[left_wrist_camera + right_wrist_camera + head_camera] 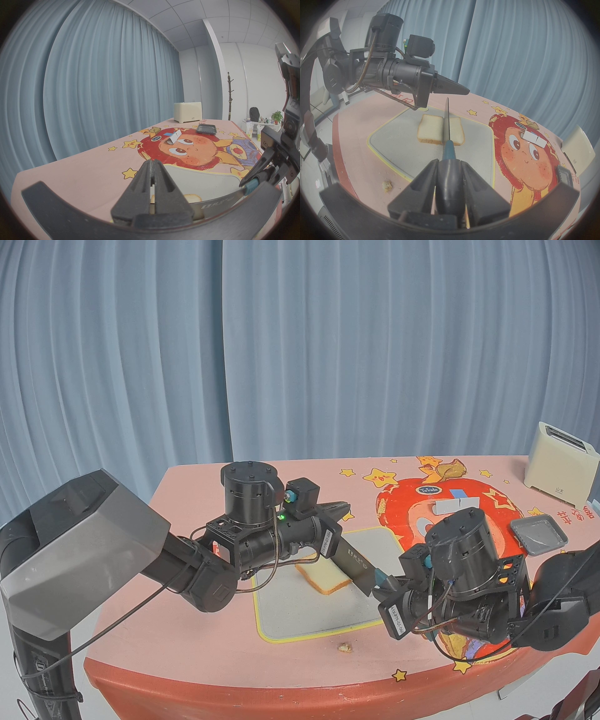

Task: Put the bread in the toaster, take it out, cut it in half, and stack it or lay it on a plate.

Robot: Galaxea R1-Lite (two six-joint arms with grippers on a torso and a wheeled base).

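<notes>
Bread [322, 579] is lying flat on a pale, yellow-edged cutting mat [300, 612] just below the middle of the head view, on the pink tabletop [187, 627]. The right tool [382, 584], coming in from the lower right of the frame, is pinching the dark handle of a knife [351, 562], with its fingers closing on both sides of the handle. The blade is standing on its edge and running across the middle of the slice, touching its top. How deep it is sitting in the slice I cannot tell.

The left tool [342, 507], reaching in from the left of the frame, is hovering over the far part of the mat, just beyond the bread. Its fingers are pressing together with nothing between them, and its tip is pointing right, above the blade's far end.

The toaster [560, 465] is standing at the far right edge of the frame, well apart from the mat. A dark grey square plate [537, 534] is sitting below it in the frame, near the right arm. White paper pieces [456, 505] are lying on the cartoon print right of centre. A small crumb [344, 647] is lying on the tabletop just below the mat's near edge.
</notes>
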